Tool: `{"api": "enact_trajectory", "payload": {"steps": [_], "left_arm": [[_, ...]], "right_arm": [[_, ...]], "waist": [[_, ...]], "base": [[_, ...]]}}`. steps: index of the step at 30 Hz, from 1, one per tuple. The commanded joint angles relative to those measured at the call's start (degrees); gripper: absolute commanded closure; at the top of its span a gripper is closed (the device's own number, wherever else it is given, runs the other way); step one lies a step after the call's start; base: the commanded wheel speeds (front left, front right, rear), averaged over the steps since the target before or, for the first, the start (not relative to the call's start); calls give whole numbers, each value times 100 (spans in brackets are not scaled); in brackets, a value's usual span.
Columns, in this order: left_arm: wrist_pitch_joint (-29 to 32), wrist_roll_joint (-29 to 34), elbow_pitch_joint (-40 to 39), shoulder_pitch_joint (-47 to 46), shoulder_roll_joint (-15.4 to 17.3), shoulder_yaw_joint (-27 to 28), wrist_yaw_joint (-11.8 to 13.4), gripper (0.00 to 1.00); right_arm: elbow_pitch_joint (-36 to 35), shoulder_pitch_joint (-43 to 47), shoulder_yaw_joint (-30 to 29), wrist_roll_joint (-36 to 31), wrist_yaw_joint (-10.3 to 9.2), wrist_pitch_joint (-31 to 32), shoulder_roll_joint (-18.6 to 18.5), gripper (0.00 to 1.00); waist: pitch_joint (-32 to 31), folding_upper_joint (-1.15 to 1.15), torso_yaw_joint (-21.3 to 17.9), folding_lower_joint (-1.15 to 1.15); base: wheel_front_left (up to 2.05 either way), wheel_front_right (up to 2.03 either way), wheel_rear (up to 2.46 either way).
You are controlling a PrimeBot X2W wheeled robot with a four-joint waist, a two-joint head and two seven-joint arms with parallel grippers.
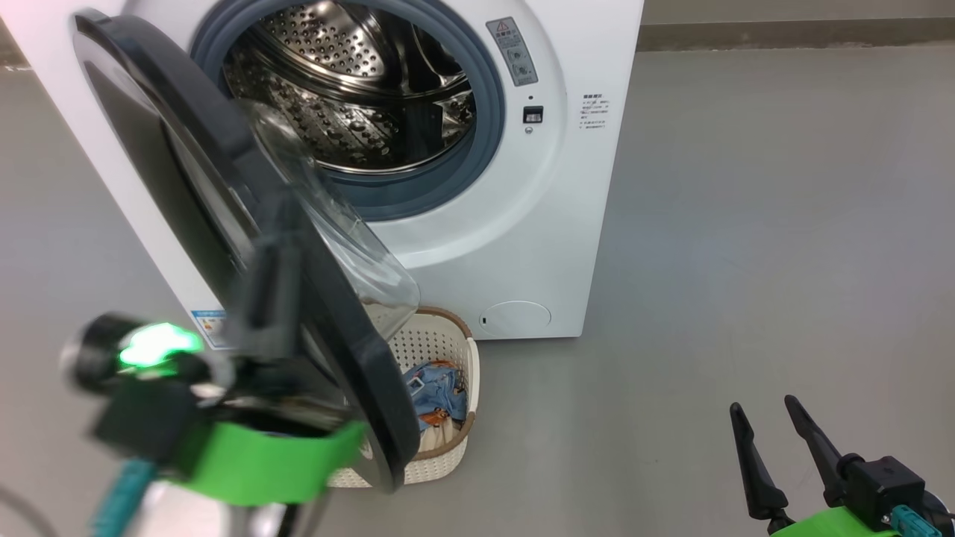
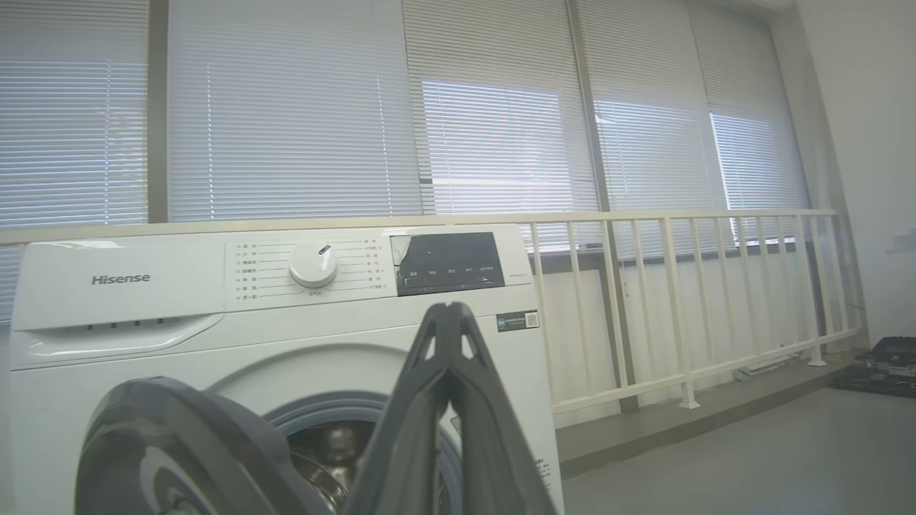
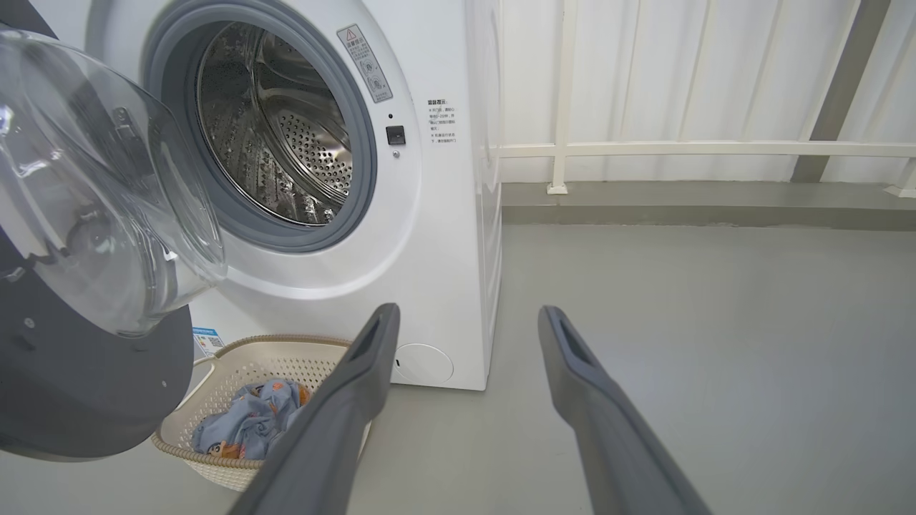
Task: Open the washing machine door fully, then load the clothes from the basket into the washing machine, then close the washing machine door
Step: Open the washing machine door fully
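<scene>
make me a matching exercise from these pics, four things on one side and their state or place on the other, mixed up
Things
1. washing machine door
2. clothes
3. left gripper
4. right gripper

State or place
a. fingers spread apart, nothing between them
b. swung open
c. fingers shut together
d. lying in the basket

Right pairs: 1-b, 2-d, 3-c, 4-a
</scene>
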Motion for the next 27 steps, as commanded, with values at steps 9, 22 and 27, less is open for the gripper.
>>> {"api": "enact_trajectory", "payload": {"steps": [9, 22, 27], "left_arm": [[390, -276, -227, -760, 14, -1970, -69, 100], [486, -520, 587, -191, 30, -2841, 125, 100], [482, -510, 857, -44, 61, -2874, 227, 100]], "right_arm": [[-79, -148, 138, -133, 8, -70, 42, 0], [-40, -142, 76, -172, 8, -70, 48, 0], [-24, -170, 96, -170, 8, -70, 41, 0]], "waist": [[34, 0, -79, 0], [121, 0, 36, 0], [137, 0, 131, 0]], "base": [[0, 0, 0], [0, 0, 0], [0, 0, 0]]}}
